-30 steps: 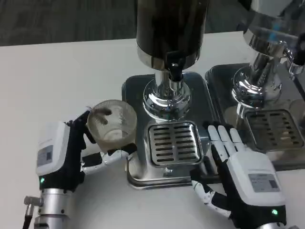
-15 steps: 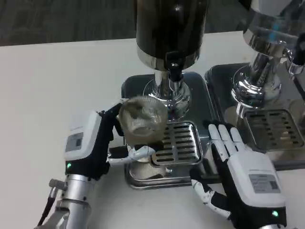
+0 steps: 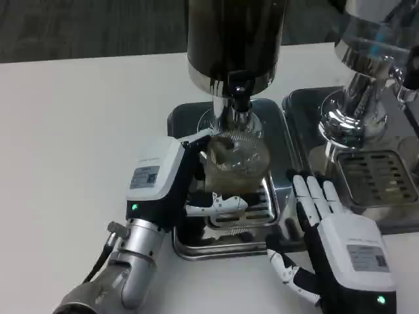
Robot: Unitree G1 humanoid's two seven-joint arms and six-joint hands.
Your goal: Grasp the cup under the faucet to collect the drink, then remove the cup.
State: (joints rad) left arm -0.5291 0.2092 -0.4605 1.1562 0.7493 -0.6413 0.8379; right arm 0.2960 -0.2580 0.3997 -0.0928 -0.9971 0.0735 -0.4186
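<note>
Cup held under the faucet, waiting for the pour

Our left hand point(image 3: 171, 190) wraps the ribbed clear cup point(image 3: 236, 160) by its side wall, holding it above the drip grille point(image 3: 252, 209) directly beneath the black faucet point(image 3: 239, 97) of the dark drink dispenser point(image 3: 236, 39). We judge the cup light, stiff and slippery, best gripped mid-wall; we cannot tell whether it holds any drink yet. Our right hand point(image 3: 334, 242) rests on the counter point(image 3: 78, 131), fingers spread, holding nothing.
</note>
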